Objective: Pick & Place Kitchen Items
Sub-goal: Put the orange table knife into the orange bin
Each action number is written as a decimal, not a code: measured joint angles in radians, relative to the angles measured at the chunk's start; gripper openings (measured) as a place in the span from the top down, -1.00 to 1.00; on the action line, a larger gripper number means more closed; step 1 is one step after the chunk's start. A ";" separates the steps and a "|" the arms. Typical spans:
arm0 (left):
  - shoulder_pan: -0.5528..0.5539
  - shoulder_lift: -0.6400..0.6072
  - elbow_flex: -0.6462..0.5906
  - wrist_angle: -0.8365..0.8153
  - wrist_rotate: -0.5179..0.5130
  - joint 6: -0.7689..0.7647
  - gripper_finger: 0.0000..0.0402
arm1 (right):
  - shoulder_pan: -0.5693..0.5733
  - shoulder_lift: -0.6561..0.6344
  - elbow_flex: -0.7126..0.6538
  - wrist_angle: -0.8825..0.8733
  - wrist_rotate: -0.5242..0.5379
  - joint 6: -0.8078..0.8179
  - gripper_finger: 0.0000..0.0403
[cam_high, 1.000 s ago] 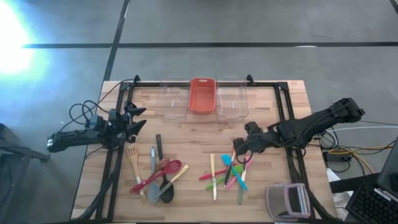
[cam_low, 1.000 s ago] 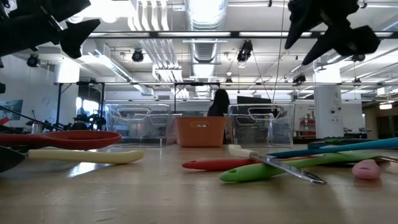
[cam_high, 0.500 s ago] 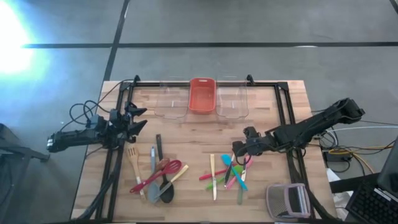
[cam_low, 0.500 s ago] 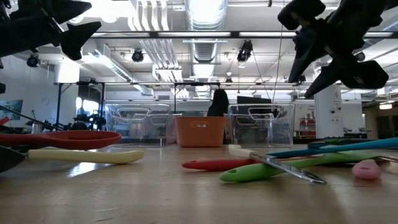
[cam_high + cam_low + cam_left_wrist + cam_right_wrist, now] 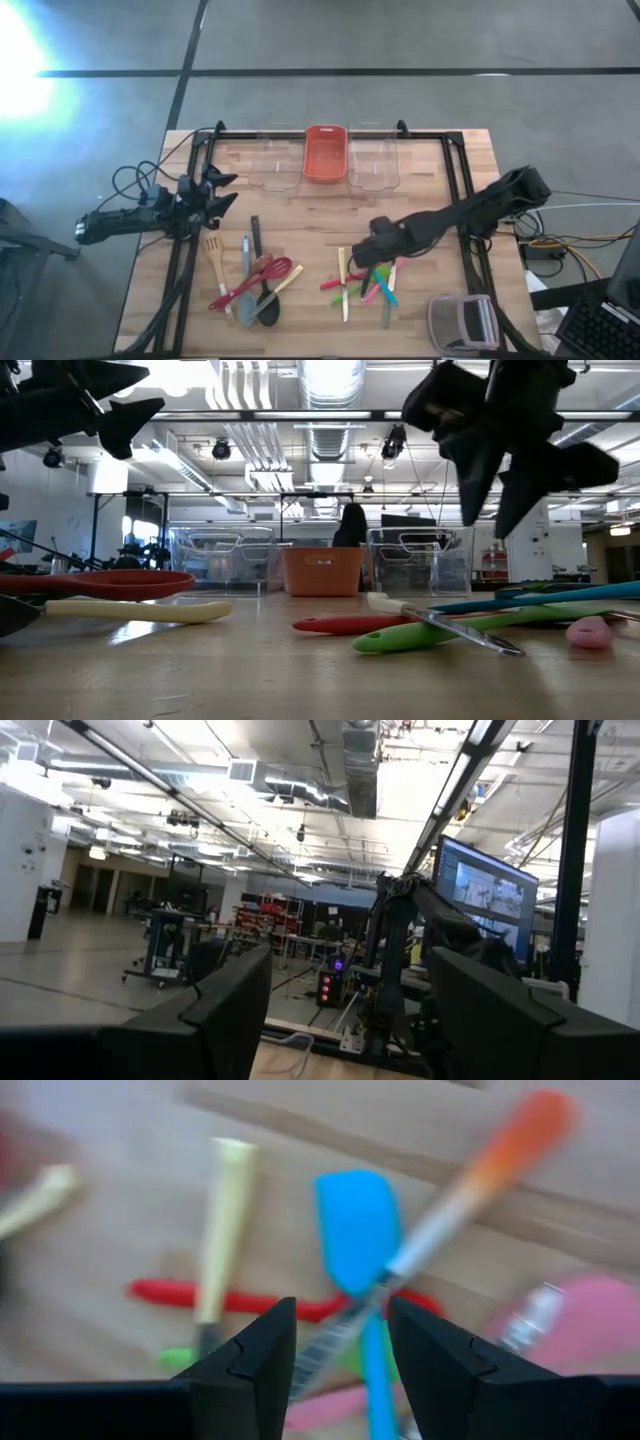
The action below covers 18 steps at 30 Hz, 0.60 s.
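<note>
The small plastic utensils (image 5: pixel 362 285) lie in a loose pile on the wood table, right of centre. My right gripper (image 5: pixel 373 243) hangs open just above the pile's far end, fingers pointing steeply down. In its wrist view a blue spatula (image 5: pixel 355 1215), an orange-handled utensil (image 5: pixel 520 1130), a pale stick (image 5: pixel 225 1210) and a red spoon (image 5: pixel 200 1295) lie below the fingers, and nothing is between them. The large spoons and spatulas (image 5: pixel 250 285) lie left of centre. My left gripper (image 5: pixel 226 190) waits open, raised at the table's left edge.
A red bin (image 5: pixel 324 155) stands between two clear bins (image 5: pixel 275 165) (image 5: pixel 373 165) along the far edge. A grey-and-pink boxy gadget (image 5: pixel 463 322) sits at the near right corner. Black frame rails (image 5: pixel 460 190) run along the table's sides.
My right gripper has moved toward the table's near edge and down, closer to the pile of small utensils, and has tipped to point more steeply down. The utensils lie as before.
</note>
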 joint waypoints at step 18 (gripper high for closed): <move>0.000 0.005 0.000 -0.012 0.017 -0.035 -0.36 | -0.022 0.144 0.130 -0.165 -0.016 0.261 0.29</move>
